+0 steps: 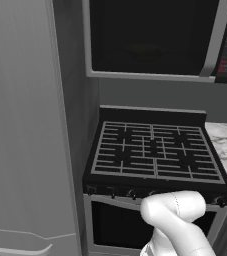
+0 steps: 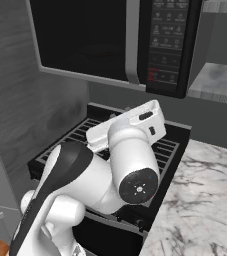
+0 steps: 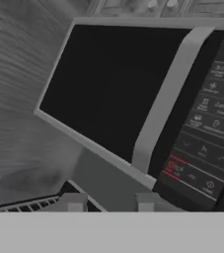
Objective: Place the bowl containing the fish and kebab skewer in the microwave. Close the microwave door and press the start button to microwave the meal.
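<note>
The boxy dark microwave (image 1: 160, 40) hangs above the black gas stove (image 1: 155, 150) with its wide black glass door (image 3: 118, 84) shut flush, the tall grey edge handle (image 3: 165, 96) running upright beside the narrow black button panel (image 3: 207, 133). A faint round shape shows behind the glass, too dim to identify. The white arm's gripper (image 3: 110, 201) points up at the door, its two grey fingertips apart with nothing between them.

I see a black gas stove (image 1: 155, 152) with grey grates against a grey back wall (image 1: 170, 97). A tall grey fridge (image 1: 25, 125) stands just left of it; a marbled white counter (image 2: 200, 200) adjoins its right side.
</note>
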{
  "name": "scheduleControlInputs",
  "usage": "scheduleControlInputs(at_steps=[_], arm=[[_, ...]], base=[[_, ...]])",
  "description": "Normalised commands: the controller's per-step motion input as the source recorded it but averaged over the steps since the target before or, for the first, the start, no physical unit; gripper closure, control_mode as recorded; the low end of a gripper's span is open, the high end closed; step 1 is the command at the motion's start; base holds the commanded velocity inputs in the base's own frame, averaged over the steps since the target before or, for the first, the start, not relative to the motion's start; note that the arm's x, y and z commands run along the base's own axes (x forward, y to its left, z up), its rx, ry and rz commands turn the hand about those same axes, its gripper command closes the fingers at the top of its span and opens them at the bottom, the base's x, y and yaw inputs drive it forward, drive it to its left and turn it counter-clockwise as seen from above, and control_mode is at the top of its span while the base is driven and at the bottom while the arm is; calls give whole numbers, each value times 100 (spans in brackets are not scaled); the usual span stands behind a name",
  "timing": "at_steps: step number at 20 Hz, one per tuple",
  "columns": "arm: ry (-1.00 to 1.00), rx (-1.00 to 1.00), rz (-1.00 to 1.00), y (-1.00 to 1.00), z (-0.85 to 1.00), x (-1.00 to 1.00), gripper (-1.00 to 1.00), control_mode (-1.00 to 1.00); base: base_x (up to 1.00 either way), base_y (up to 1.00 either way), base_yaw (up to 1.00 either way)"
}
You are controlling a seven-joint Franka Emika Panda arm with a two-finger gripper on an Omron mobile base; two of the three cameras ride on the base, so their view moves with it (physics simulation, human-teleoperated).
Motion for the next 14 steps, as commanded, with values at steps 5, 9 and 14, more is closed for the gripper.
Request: scheduleControlInputs(at_steps=[5,9,14], arm=[[-4,-21,0,0,25,0,100,-100],[0,-25,0,-6,36,11,100,-100],[0,-21,0,-25,24,3,100,-100]], base=[[0,0,0],[0,0,0],[0,0,0]])
